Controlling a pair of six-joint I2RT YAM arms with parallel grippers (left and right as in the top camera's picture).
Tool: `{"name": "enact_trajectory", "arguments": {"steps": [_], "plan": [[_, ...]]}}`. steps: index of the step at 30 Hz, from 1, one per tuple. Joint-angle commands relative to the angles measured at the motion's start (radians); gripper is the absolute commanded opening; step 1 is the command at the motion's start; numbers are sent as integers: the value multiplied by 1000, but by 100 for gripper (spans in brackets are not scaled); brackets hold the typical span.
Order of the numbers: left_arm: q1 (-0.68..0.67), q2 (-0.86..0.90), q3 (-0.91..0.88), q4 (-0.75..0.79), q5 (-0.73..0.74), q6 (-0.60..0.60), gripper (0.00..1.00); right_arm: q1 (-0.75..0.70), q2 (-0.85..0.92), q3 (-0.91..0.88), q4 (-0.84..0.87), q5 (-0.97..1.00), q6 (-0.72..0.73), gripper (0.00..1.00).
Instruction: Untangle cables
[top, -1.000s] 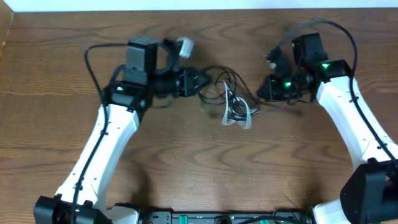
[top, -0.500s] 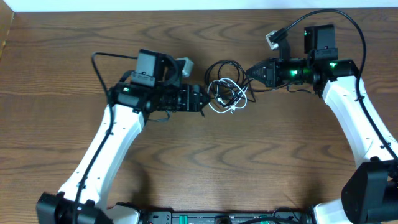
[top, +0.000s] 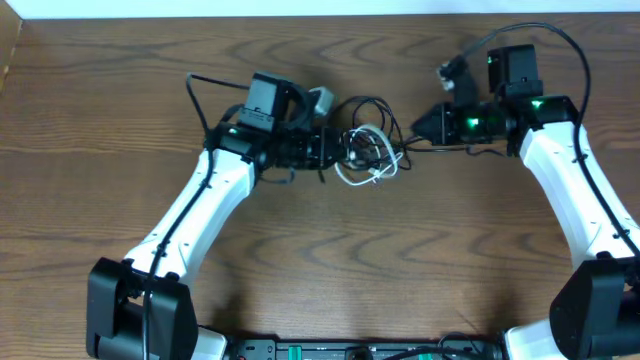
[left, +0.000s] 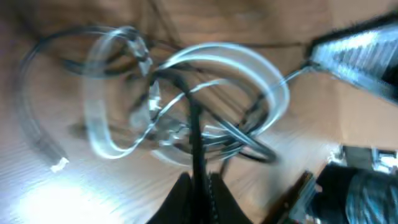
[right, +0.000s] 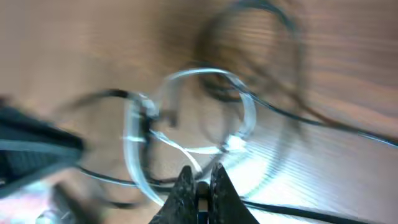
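The black cable (top: 364, 104) and the white cable (top: 352, 178) lie in one tangle at the table's upper middle. My left gripper (top: 338, 150) is at the tangle's left edge. It is shut on a strand of the black cable (left: 194, 124), with white cable loops (left: 267, 81) just ahead of it. My right gripper (top: 418, 124) is at the tangle's right edge. Its jaws (right: 200, 185) are shut on a strand that a white cable loop (right: 186, 78) leads into. A black cable strand (right: 292, 214) runs beside them. Both wrist views are blurred.
The wooden table (top: 320, 260) carries only the tangle and both arms. Thick black arm wires arc over the left arm (top: 200, 85) and the right arm (top: 560, 45). The table's far edge (top: 320, 16) lies well beyond the grippers.
The left arm has moved right, up to the tangle, which has bunched tighter. The right gripper has moved slightly toward the table's far edge and stays shut.
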Motion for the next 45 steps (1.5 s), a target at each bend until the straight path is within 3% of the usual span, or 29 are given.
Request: {"name": "enact_trajectory", "arguments": {"steps": [1, 3, 8, 11, 12, 14, 15, 16, 18, 23, 26, 29, 31, 35, 38, 40, 43, 45], "plan": [[115, -59, 6, -98, -234, 20, 7, -95, 3, 10, -63, 404, 115, 1], [225, -119, 6, -120, -258, 18, 7, -161, 3, 10, -93, 487, 116, 1], [350, -210, 6, -124, -246, -22, 7, -265, 3, 10, -145, 596, 185, 1], [345, -211, 6, -105, 21, -25, 8, -281, 4, 10, -174, 690, 278, 1], [345, -211, 6, -106, 30, -25, 7, -280, 4, 10, -175, 680, 298, 1], [341, -211, 6, -116, 24, -11, 7, -272, 4, 10, -145, 521, 195, 1], [335, -211, 6, -125, 24, 2, 7, -263, 4, 10, -127, 401, 104, 5], [320, -208, 5, -130, 24, 18, 8, -246, 4, 10, -125, 266, 20, 33], [286, -195, 5, -150, 2, 29, 8, -222, 4, 10, -146, 197, -35, 55], [164, -134, 5, -293, -264, 65, 8, -130, 4, 10, -276, 270, -190, 84], [154, -120, 5, -319, -297, 65, 9, -120, 4, 10, -349, 274, -211, 93], [153, -117, 5, -320, -296, 65, 9, -107, 4, -9, -372, 317, -227, 86], [153, -117, 5, -320, -296, 65, 10, -98, 5, -57, -325, 355, -227, 75], [153, -117, 5, -322, -297, 65, 10, -88, 5, -233, -138, 355, -227, 71], [153, -116, 5, -322, -296, 65, 10, -77, 5, -377, 81, 324, -227, 62], [153, -116, 5, -322, -296, 65, 10, -56, 5, -416, 163, 301, -227, 47], [153, -116, 5, -322, -296, 65, 10, -31, 5, -420, 187, 294, -226, 7], [153, -116, 5, -322, -296, 65, 10, -18, 3, -419, 188, 294, -204, 1]]}}
